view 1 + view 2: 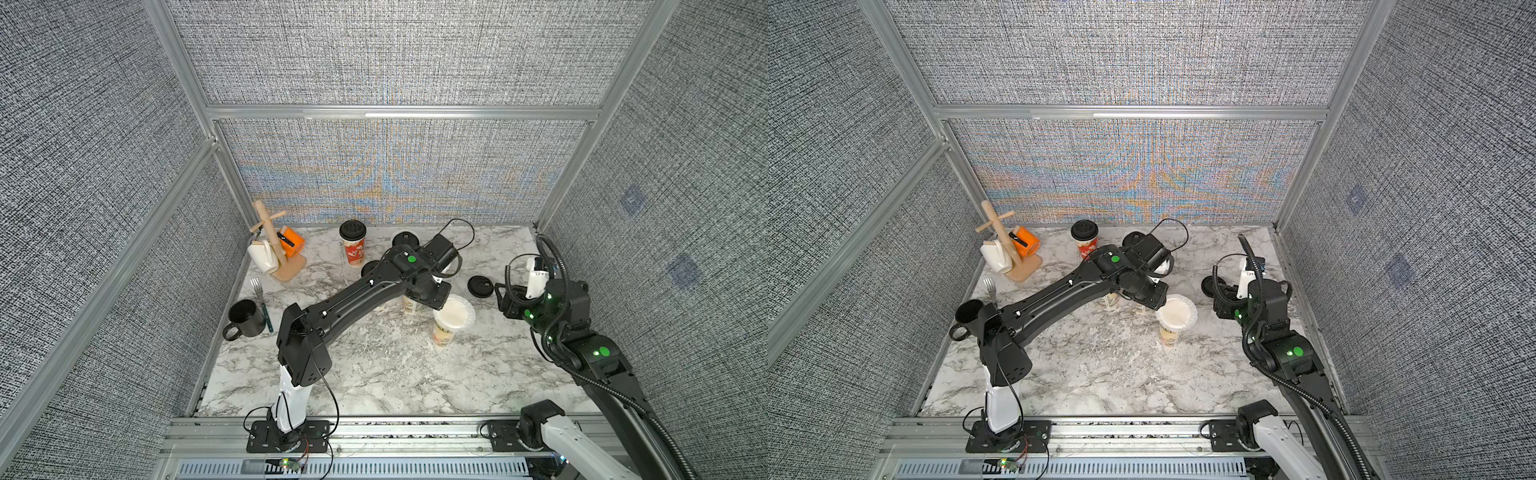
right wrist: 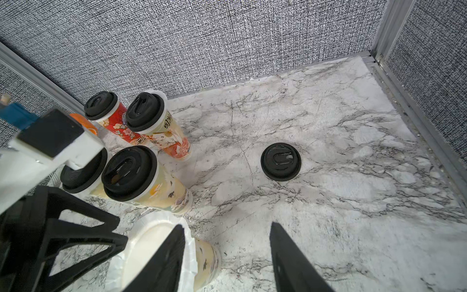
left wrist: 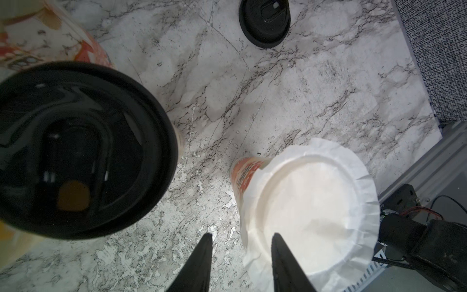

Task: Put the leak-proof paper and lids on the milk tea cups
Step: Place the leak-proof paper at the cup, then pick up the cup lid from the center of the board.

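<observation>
A beige milk tea cup (image 1: 444, 334) stands mid-table with a crinkle-edged white leak-proof paper (image 1: 455, 312) lying over its mouth; both top views show it, and so does the left wrist view, as the paper (image 3: 310, 207). My left gripper (image 3: 241, 236) is open at the paper's far-left edge. One fingertip (image 3: 276, 239) hovers over the paper, the other over bare table. My right gripper (image 2: 227, 225) is open and empty, to the right of this cup (image 2: 204, 260). Several other cups (image 2: 174, 136) behind carry black lids.
A loose black lid (image 1: 480, 286) lies on the marble right of the cups. At the left stand a black mug (image 1: 245, 318), a fork (image 1: 257, 286), and a wooden mug tree (image 1: 274, 245) with an orange and a white mug. Fabric walls close three sides.
</observation>
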`<action>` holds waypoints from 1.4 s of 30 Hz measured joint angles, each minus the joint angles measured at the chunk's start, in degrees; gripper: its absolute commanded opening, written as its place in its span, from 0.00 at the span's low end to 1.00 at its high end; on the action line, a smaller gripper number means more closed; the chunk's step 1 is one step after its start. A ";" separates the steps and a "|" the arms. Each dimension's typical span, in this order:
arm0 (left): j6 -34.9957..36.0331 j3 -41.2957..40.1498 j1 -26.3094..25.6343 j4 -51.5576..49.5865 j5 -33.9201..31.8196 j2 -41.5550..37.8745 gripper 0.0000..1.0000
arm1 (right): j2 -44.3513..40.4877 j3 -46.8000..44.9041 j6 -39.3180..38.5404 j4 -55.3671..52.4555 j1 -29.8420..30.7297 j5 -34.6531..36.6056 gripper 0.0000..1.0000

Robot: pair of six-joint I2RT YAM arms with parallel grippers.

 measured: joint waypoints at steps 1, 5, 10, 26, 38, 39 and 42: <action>0.11 0.24 0.00 -0.39 -0.20 0.00 0.51 | 0.33 0.04 0.02 -0.17 -0.04 0.04 0.69; 0.87 0.55 0.00 -0.66 -0.92 -1.33 0.63 | 4.28 1.60 0.42 -2.05 -2.19 0.66 0.81; 1.81 -3.80 0.00 1.29 -3.65 -8.46 0.79 | 16.85 5.62 -0.15 -2.51 -9.25 -1.51 0.89; 1.09 -19.50 3.15 5.75 -13.25 -23.30 0.82 | 64.61 36.94 -6.47 -13.07 -12.33 -4.63 0.91; 0.74 -22.47 4.74 5.73 -12.70 -23.41 0.82 | 75.08 44.02 -7.82 -17.53 -12.31 -3.04 0.92; 0.70 -22.60 4.76 5.73 -12.41 -23.41 0.82 | 75.43 43.76 -7.80 -17.44 -12.31 -3.02 0.91; 0.48 -22.88 4.83 5.73 -11.85 -23.41 0.82 | 76.06 42.53 -7.80 -17.31 -12.24 -3.02 0.90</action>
